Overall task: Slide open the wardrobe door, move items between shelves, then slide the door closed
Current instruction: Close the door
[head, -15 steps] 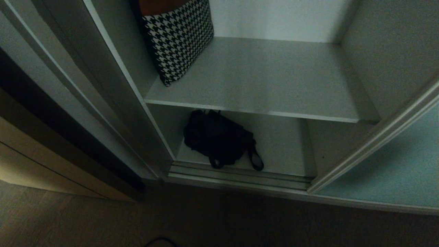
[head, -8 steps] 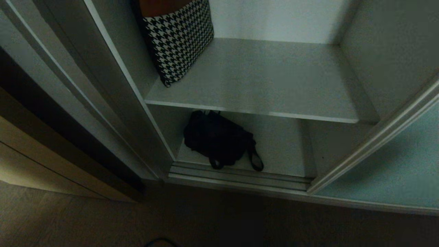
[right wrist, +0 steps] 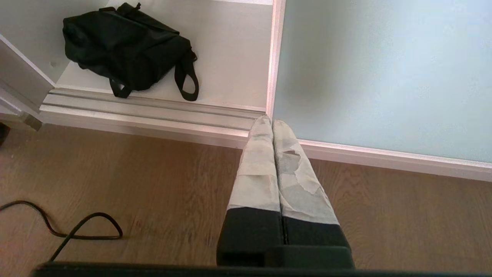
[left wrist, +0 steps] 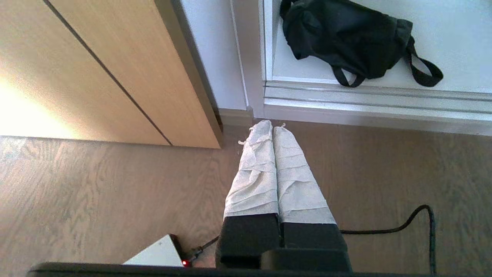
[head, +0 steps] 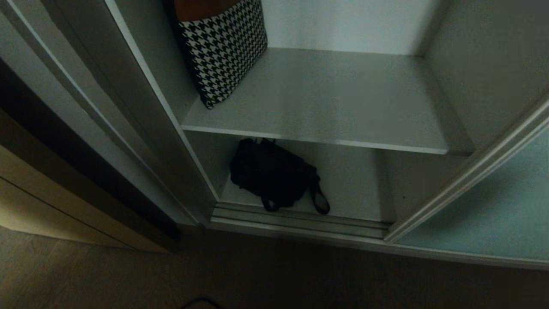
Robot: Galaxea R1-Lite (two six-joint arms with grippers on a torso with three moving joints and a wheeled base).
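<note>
The wardrobe stands open, its frosted teal sliding door point(head: 493, 214) pushed to the right. A black fabric bag point(head: 272, 174) with strap loops lies on the bottom shelf point(head: 351, 189). On the shelf above point(head: 326, 103), a houndstooth bag point(head: 221, 47) leans in the left corner. Neither arm shows in the head view. My left gripper point(left wrist: 272, 127) hangs shut and empty over the wooden floor, short of the door track, with the black bag point(left wrist: 346, 34) beyond it. My right gripper point(right wrist: 271, 122) is also shut and empty, near the door's point(right wrist: 384, 73) lower frame; the black bag point(right wrist: 127, 46) lies off to one side.
A beige wooden cabinet front point(left wrist: 96, 69) stands left of the wardrobe. The silver floor track point(head: 300, 223) runs along the opening. Black cables point(right wrist: 65, 231) point(left wrist: 403, 227) lie on the wooden floor, and a small white box point(left wrist: 157, 254) with a red light sits near the left arm.
</note>
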